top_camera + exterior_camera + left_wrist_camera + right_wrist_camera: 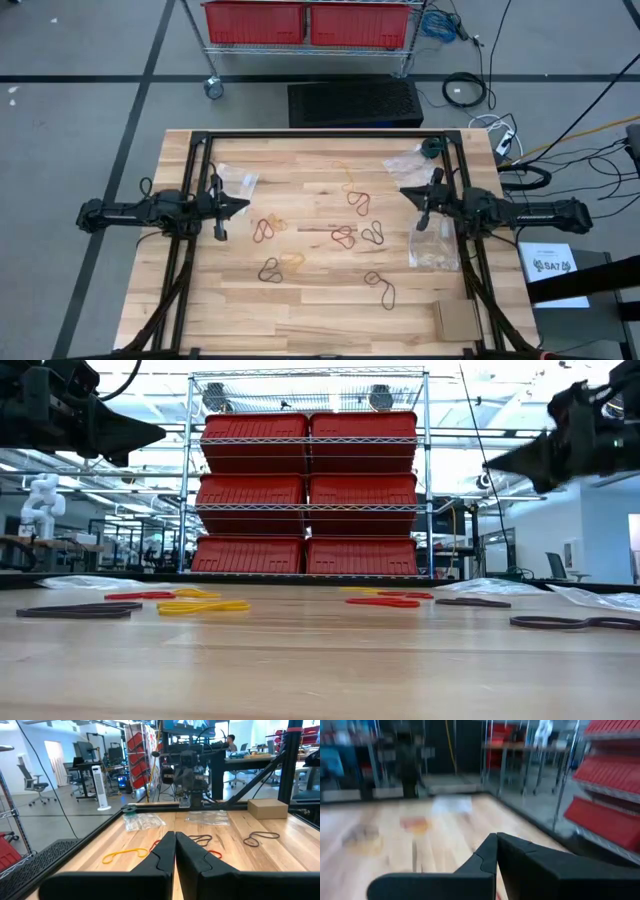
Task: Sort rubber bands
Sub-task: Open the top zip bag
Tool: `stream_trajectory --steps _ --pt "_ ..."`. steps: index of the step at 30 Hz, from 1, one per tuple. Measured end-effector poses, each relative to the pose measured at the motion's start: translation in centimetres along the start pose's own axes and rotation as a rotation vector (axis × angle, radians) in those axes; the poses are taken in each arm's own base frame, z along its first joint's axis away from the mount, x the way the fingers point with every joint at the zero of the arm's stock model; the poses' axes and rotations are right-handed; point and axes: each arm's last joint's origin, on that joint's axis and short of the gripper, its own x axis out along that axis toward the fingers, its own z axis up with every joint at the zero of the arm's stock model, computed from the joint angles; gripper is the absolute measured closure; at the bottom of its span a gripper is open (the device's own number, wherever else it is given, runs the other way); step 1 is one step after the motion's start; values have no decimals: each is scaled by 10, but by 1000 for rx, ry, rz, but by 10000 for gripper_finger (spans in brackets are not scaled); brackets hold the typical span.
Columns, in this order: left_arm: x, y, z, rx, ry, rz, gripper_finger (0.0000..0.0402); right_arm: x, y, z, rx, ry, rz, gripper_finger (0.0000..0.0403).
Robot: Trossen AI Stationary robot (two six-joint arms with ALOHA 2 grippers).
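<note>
Grippers (243, 206) (403, 190) shut, level above table (320, 310)

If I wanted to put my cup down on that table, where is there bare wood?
The near-left corner of the table, below the left gripper, is bare. So is the far middle strip between the two clear bags. The centre is crowded with rubber bands; a cardboard box takes the near-right corner.

My two arms are matte black, blocky and jointed, with thin black cables looping beside them. Each claw, left claw (243, 206) and right claw (405, 191), tapers to smooth, wedge-shaped black fingers (165, 855).
</note>
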Motion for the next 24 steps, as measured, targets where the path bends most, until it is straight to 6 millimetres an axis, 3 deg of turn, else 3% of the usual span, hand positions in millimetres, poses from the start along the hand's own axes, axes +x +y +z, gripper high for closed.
stream_trajectory --steps 5,8,15,22,24 --pt "0 0 0 0 0 0 383 0 -1 12 143 -117 -9 403" --pt "0 0 0 0 0 0 383 0 -2 9 122 -91 -13 403" --pt "0 0 0 0 -1 0 383 4 -11 -16 202 168 -185 403" --pt "0 0 0 1 1 0 383 8 -12 -11 99 555 -289 398" --pt "0 0 0 1 1 0 383 14 -10 -8 131 588 -309 389"
